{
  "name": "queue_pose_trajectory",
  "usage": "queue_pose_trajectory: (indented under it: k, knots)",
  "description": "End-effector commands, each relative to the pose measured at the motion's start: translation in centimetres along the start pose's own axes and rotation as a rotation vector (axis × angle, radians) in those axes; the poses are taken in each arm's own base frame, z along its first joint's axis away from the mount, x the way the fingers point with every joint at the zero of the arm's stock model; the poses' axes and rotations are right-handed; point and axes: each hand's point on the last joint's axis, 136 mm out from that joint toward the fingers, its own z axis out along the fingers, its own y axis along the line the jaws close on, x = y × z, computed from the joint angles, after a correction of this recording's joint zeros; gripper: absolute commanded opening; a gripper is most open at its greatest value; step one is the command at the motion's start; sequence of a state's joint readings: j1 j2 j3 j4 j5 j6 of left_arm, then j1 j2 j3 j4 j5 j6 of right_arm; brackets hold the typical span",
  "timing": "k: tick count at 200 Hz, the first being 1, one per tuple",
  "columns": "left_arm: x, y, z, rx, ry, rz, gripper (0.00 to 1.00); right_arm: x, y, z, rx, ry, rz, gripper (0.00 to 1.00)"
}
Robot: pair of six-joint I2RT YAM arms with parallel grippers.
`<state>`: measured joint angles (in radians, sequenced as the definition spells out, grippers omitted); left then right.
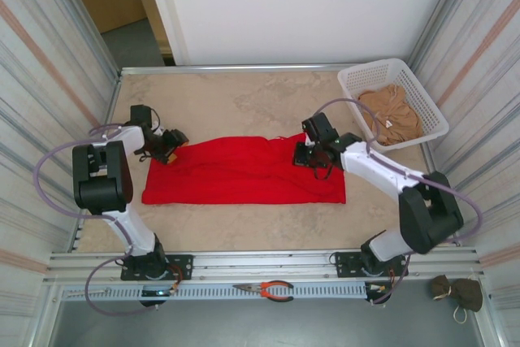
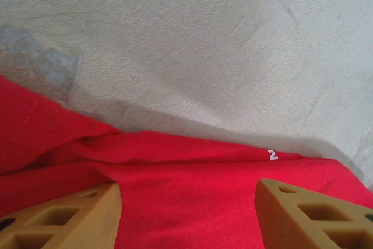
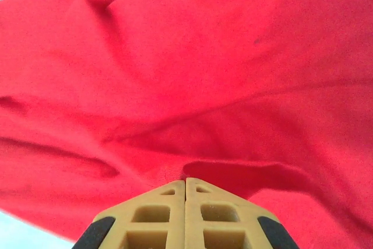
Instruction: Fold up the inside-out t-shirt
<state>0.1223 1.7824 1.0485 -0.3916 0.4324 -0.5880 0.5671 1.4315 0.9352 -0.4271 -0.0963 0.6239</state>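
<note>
The inside-out t-shirt (image 1: 244, 170) lies as a long red band across the middle of the worktop (image 1: 244, 95), flattened but rumpled, with soft ridges running along its length. It reaches from one of my arms to the other. It is thin, limp cotton: light, not slippery, nothing to break, but it will sag and drag wherever I lift it from one point only. It should be held at matching corners on both ends so the fold lands square.

My right tool (image 3: 186, 180) sits at the shirt's far right corner with its fingers pressed together. A ridge of red cloth puckers up beneath the tips, though whether they are pinching any of it, and how deep any bite goes, I cannot tell.

My left tool (image 2: 186, 193) hangs over the far left corner, spread wide, both fingers above the cloth and gripping nothing. Just ahead of it runs the shirt's edge, with a small white mark (image 2: 272, 155) on it — that edge is where I would close.

Well apart, at the far right corner of the worktop, a white basket (image 1: 422, 91) holds a tan garment (image 1: 392, 115).
</note>
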Motion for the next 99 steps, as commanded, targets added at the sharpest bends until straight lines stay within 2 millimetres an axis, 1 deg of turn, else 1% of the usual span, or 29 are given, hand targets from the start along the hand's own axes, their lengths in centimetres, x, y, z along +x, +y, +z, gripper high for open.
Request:
queue_pose_trajectory:
  k: [1,20,34,37,42,45,48,51,59,65,79,99]
  knots:
    - [0.0,0.3,-0.3,-0.015,-0.009,-0.007,0.63,3.8,-0.1,-0.7,0.026,0.019,0.037,0.0]
    - [-0.1,0.2,-0.4,-0.012,-0.012,-0.008,0.62,7.4,0.5,-1.3,0.028,0.018,0.034,0.0]
    - [-0.2,0.0,-0.3,-0.007,-0.012,-0.01,0.62,10.6,1.1,-1.3,0.009,0.042,0.039,0.0]
    - [-0.2,0.0,-0.3,-0.006,-0.011,-0.011,0.62,11.2,1.2,-1.4,0.0,0.05,0.035,0.1]
    - [-0.3,-0.1,-0.4,-0.004,-0.012,-0.01,0.62,12.1,1.3,-1.4,-0.002,0.064,0.033,0.33]
    - [-0.3,-0.2,-0.4,-0.003,-0.012,-0.01,0.62,12.6,1.1,-1.4,0.005,0.072,0.033,0.44]
    - [-0.4,-0.2,-0.5,-0.003,-0.013,-0.01,0.62,12.8,0.9,-1.5,0.013,0.077,0.035,0.51]
    - [-0.4,-0.3,-0.5,-0.002,-0.013,-0.008,0.62,13.0,0.6,-1.7,0.025,0.081,0.035,0.55]
    - [-0.6,-0.4,-0.6,-0.002,-0.016,-0.005,0.62,12.6,-0.1,-2.3,0.047,0.067,0.028,0.6]
    - [-0.7,-0.6,-0.8,0.0,-0.017,-0.002,0.62,11.6,-0.7,-2.8,0.064,0.037,0.028,0.62]
    - [-0.8,-1.0,-1.3,0.007,-0.025,0.004,0.62,8.7,-2.1,-4.1,0.056,-0.016,0.078,0.6]
    - [-0.9,-1.3,-2.1,0.006,-0.042,0.011,0.63,4.1,-4.1,-5.4,0.042,-0.088,0.152,0.56]
